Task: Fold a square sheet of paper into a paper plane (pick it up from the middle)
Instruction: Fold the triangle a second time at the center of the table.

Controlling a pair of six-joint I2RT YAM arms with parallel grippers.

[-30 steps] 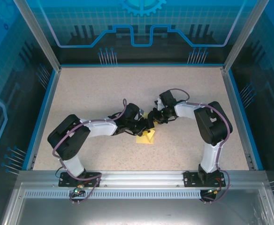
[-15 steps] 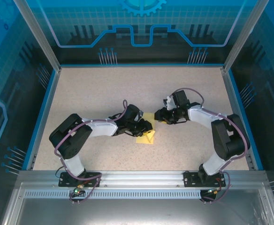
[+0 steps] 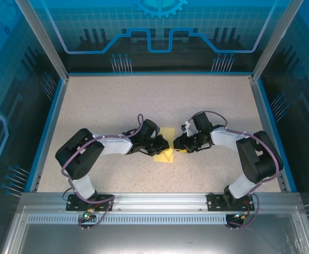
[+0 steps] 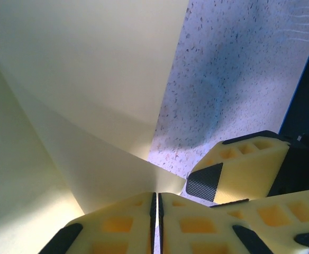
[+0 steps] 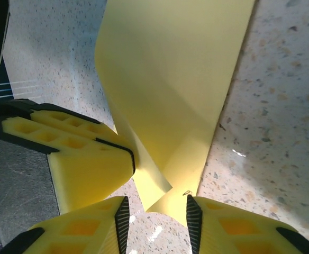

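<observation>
**Fig.** Pale yellow, thin, partly folded square sheet of paper [image 3: 168, 156] at the speckled tabletop [image 3: 117, 100] centre. Left pincer [image 4: 155, 197] pinches its creased tip; right pincer [image 5: 157, 206] straddles it, spread. Probably light, limp, crease-prone: grip at folds.

The square sheet of paper [image 3: 167, 135] is pale yellow, plain and partly folded. Its creased layers overlap and narrow toward a point, with one flap lifted and curving upward. It lies near the middle of the speckled table [image 3: 107, 100], slightly toward the table's near edge.
</observation>
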